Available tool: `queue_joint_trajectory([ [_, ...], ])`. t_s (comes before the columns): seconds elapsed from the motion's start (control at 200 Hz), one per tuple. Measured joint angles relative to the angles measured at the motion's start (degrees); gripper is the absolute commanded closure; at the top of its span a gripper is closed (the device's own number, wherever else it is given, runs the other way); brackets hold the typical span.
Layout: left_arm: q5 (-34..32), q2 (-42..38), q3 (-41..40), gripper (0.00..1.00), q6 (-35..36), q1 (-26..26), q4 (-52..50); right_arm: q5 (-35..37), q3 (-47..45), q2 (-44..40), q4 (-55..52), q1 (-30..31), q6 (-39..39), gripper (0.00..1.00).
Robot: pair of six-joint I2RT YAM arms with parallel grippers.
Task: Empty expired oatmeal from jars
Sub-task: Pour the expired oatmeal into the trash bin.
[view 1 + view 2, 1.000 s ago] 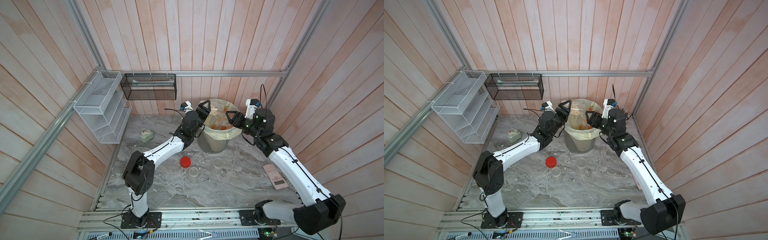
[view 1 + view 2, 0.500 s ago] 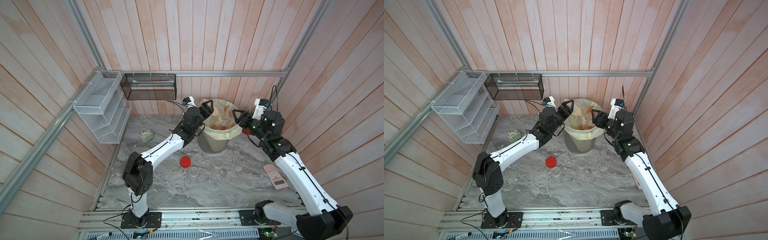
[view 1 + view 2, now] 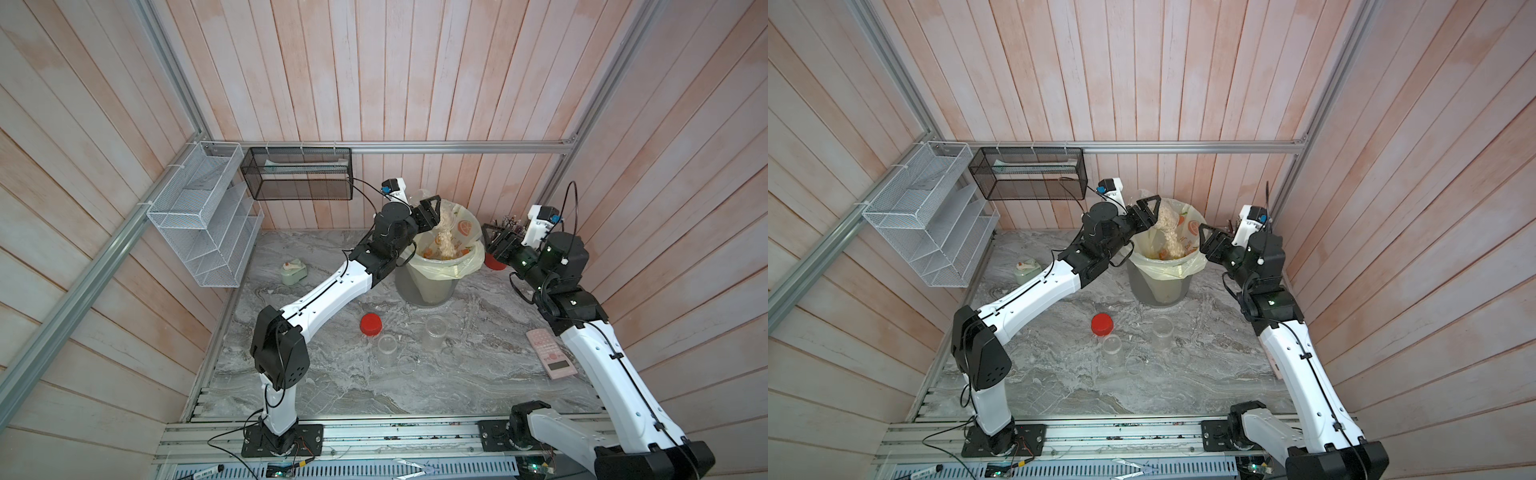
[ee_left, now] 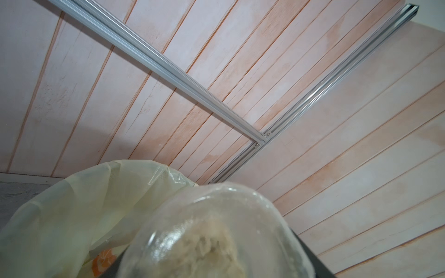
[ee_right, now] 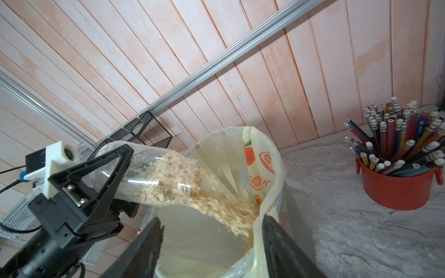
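My left gripper (image 3: 428,212) (image 3: 1148,216) (image 5: 125,180) is shut on a clear, lidless jar (image 5: 154,178) (image 4: 216,228), tilted mouth-down over the grey bin (image 3: 428,286) (image 3: 1158,286). Pale oatmeal (image 5: 216,199) (image 3: 446,239) (image 3: 1169,235) streams from its mouth into the yellowish bag (image 5: 272,197) (image 4: 72,204). More flakes still lie inside the jar. My right gripper (image 3: 492,241) (image 3: 1206,241) (image 5: 212,220) hangs open and empty just right of the bin's rim. Two empty clear jars (image 3: 388,347) (image 3: 435,330) stand on the table in front of the bin.
A red lid (image 3: 370,324) and a clear lid (image 3: 405,365) lie by the empty jars. A red pencil cup (image 5: 397,190) stands right of the bin. A pink calculator (image 3: 550,353) lies at the right, a small green object (image 3: 294,270) at the left. Wire shelves (image 3: 203,224) hang on the walls.
My left gripper has tipped the jar further and oatmeal now pours into the bin. My right gripper has drawn back to the right from over the bin and opened slightly.
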Motion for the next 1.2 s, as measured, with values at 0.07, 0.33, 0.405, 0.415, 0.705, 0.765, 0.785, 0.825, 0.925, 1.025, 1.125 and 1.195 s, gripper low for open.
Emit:
queue_joint_trajectory([
  [0.07, -0.1, 0.1, 0.0, 0.65, 1.8, 0.2, -1.5, -0.3, -0.5, -0.7, 0.0, -0.6, 0.0, 0.32],
  [0.33, 0.0, 1.3, 4.9, 0.66, 11.4, 1.2, -7.1, -1.7, -1.1, -1.6, 0.0, -1.3, -1.6, 0.32],
  [0.405, 0.3, 1.9, 7.2, 0.66, 14.6, 1.2, -9.1, -2.4, -1.2, -1.6, 0.0, -1.4, -2.2, 0.31],
  [0.415, 0.3, 1.9, 7.6, 0.66, 15.0, 1.2, -9.4, -2.4, -1.3, -1.6, 0.0, -1.4, -2.3, 0.32],
  [0.705, 3.4, 7.4, 19.0, 0.68, 26.7, 1.3, -20.6, -6.3, -1.2, -0.2, -0.8, -1.6, -5.6, 0.28],
  [0.765, 4.3, 8.5, 21.3, 0.69, 28.7, 1.4, -23.3, -7.0, -1.2, 0.3, -1.4, -1.6, -6.4, 0.28],
  [0.785, 4.6, 8.8, 22.0, 0.69, 29.4, 1.5, -24.2, -7.2, -1.2, 0.3, -1.6, -1.6, -6.7, 0.28],
  [0.825, 4.7, 9.2, 23.1, 0.69, 30.7, 1.5, -26.1, -7.6, -1.2, 0.4, -1.9, -1.6, -7.1, 0.28],
  [0.925, 4.6, 9.4, 25.1, 0.68, 33.6, 1.6, -29.5, -8.1, -1.2, 0.5, -2.5, -1.6, -7.7, 0.28],
  [1.025, 5.2, 9.4, 25.8, 0.69, 35.6, 1.4, -30.9, -8.5, -1.3, 0.5, -2.3, -1.6, -7.7, 0.28],
  [1.125, 4.7, 9.5, 26.3, 0.67, 37.2, 0.9, -33.5, -9.1, -1.9, 0.5, -1.3, -1.6, -7.7, 0.28],
  [1.195, 4.8, 9.6, 26.6, 0.68, 38.6, 0.5, -35.1, -9.5, -2.7, 0.5, -0.7, -1.6, -7.6, 0.29],
])
